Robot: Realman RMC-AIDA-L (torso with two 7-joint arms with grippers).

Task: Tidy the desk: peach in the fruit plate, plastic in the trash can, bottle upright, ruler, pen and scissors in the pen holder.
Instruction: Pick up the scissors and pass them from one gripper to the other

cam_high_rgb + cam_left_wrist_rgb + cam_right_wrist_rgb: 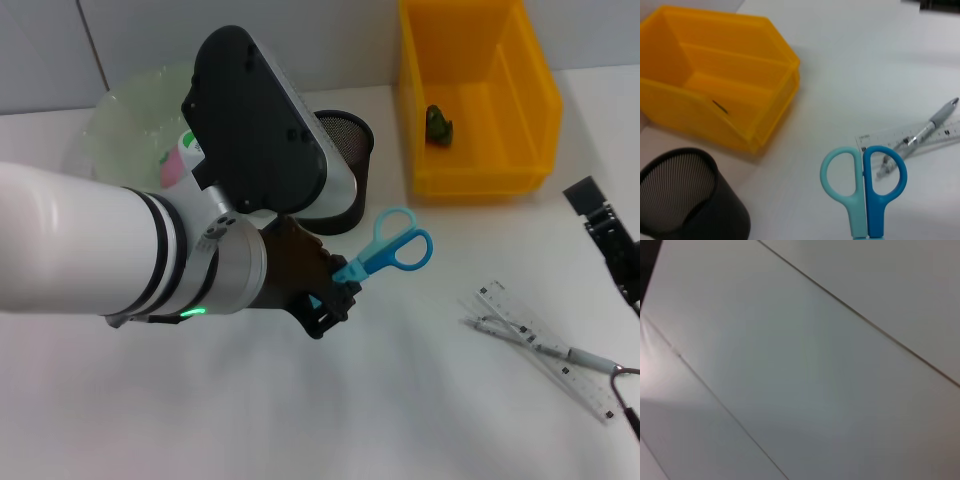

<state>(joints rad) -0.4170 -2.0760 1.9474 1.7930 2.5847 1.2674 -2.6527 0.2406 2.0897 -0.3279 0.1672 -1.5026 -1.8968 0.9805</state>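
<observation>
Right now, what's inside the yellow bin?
The yellow bin holds one small dark green object near its left wall in the head view; I can't tell what it is. The bin floor nearest the front wall is hidden by that wall.

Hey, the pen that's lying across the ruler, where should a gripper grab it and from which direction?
Take the pen from straight above, across the middle of its barrel. It lies flat, crossing the clear ruler at a shallow angle, so a side approach would likely snag the ruler. The right gripper sits closest. The left gripper already holds the scissors.
</observation>
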